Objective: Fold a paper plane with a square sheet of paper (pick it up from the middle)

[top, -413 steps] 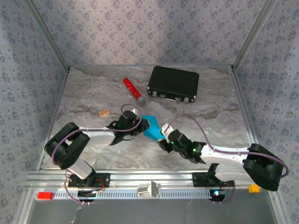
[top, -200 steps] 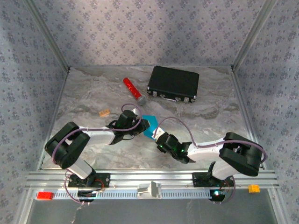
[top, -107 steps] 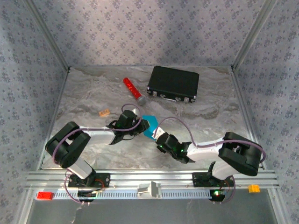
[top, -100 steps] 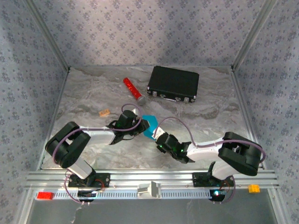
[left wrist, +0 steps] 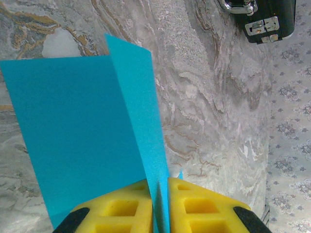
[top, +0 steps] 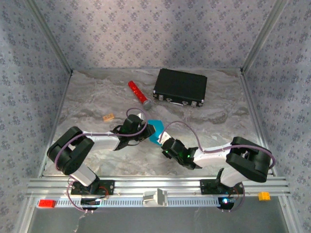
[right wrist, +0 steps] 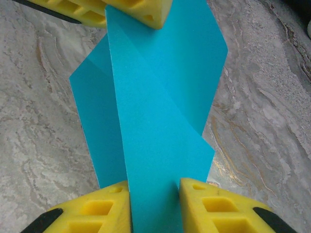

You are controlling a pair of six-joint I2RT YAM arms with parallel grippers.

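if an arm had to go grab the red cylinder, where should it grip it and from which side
Grip the red cylinder across its red body, near the middle, coming straight down from above. It lies flat on the table on a slant, grey cap toward the arms, so the jaws should straddle its narrow width, turned crosswise to its long axis. The space around it looks free.

1 paper sheet (top: 156, 131), 1 case (top: 180, 87), 1 cylinder (top: 140, 95).

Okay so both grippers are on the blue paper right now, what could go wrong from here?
1. The blue paper is pinched by the left gripper at one end, and its other end sits between the right gripper's fingers. If the arms pull apart, it may tear.
2. The paper is thin and partly folded, so a push inward may crumple it or crease it crooked.
3. The grip is narrow, so the paper may slip out.
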